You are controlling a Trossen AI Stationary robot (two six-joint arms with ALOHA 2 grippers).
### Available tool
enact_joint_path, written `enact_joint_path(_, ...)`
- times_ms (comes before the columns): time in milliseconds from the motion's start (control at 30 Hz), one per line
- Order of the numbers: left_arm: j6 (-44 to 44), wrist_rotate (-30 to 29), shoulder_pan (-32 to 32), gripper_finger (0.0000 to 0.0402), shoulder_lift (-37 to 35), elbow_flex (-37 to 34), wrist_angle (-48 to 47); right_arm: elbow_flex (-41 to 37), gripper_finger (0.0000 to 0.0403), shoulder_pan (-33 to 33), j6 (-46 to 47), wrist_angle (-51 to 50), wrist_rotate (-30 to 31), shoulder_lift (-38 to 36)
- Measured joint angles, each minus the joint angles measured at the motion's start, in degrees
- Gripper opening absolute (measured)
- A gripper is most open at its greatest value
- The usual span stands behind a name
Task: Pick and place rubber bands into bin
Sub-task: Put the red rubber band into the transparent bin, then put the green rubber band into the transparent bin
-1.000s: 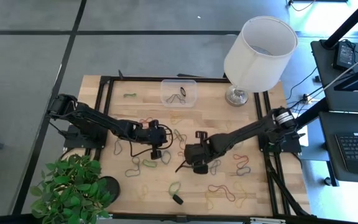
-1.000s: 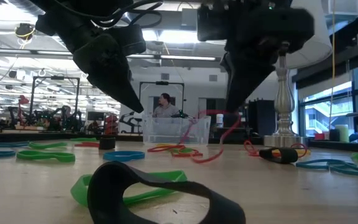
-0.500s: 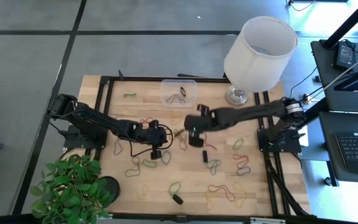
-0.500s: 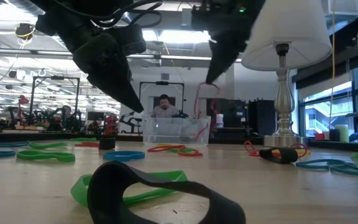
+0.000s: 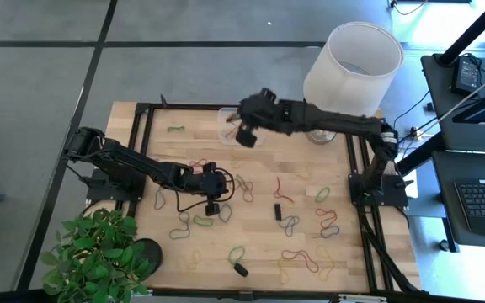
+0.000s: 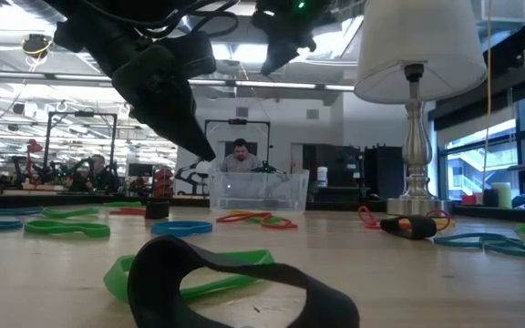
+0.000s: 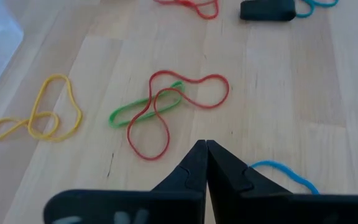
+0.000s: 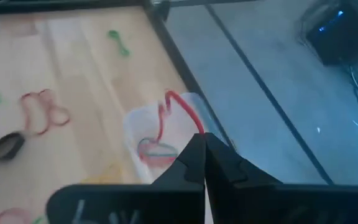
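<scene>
Your right gripper (image 5: 244,135) now hangs over the clear bin (image 5: 228,115) at the far edge of the table, having swung there in a second from the middle of the board, where it lifted a red rubber band (image 8: 178,112) off the wood. Its fingers are pinched tight on that band, which dangles from the tips straight down toward the bin's open top, as the right wrist view shows; a couple of bands already lie inside. That puts this carry at its last step: judged from here, all that remains is to let go, and the band looks set to drop in cleanly, though its loose tail could catch the near wall. Your left gripper (image 5: 215,195) has not moved; it waits low over the left-centre of the table with its fingers closed on nothing, a red-and-green tangle of bands (image 7: 166,109) just ahead of its tips. Many more rubber bands remain scattered across the table (image 5: 141,236), beside the white lamp (image 5: 350,67), so the job is far from done.
</scene>
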Motion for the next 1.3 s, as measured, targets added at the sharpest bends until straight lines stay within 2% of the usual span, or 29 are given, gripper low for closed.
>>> enact_joint_path(167,0.2,-0.2,0.0,0.0003,0.0,0.0,0.1,3.5,0.0000,-5.7,0.5,-0.9,-5.2,6.2)
enact_joint_path(333,0.2,0.4,0.0,0.0005,0.0,0.0,0.0,3.6,0.0000,-10.2,1.4,-2.3,-5.8,11.6)
enact_joint_path(467,0.3,0.5,0.0,0.0001,0.0,0.0,-0.2,3.6,0.0000,-13.0,3.2,-2.3,-12.3,15.5)
enact_joint_path(667,0.3,0.5,0.0,0.0007,0.0,0.0,-0.5,3.6,0.0021,-14.7,5.0,-2.3,-12.8,20.2)
enact_joint_path(800,0.3,0.6,0.0,0.0007,0.0,0.0,-0.7,3.6,0.0048,-14.8,5.2,-2.2,-15.6,20.8)
enact_joint_path(1067,0.3,0.6,0.0,0.0001,0.0,0.0,-0.8,3.6,0.0101,-14.8,6.4,-4.1,-16.8,19.3)
enact_joint_path(1200,0.3,0.6,0.0,0.0004,0.0,0.0,-0.8,3.6,0.0109,-14.8,4.6,-7.6,-19.6,17.9)
enact_joint_path(1300,-0.2,0.6,0.0,0.0005,0.0,0.0,-0.8,3.6,0.0099,-14.2,4.6,-7.9,-22.6,16.2)
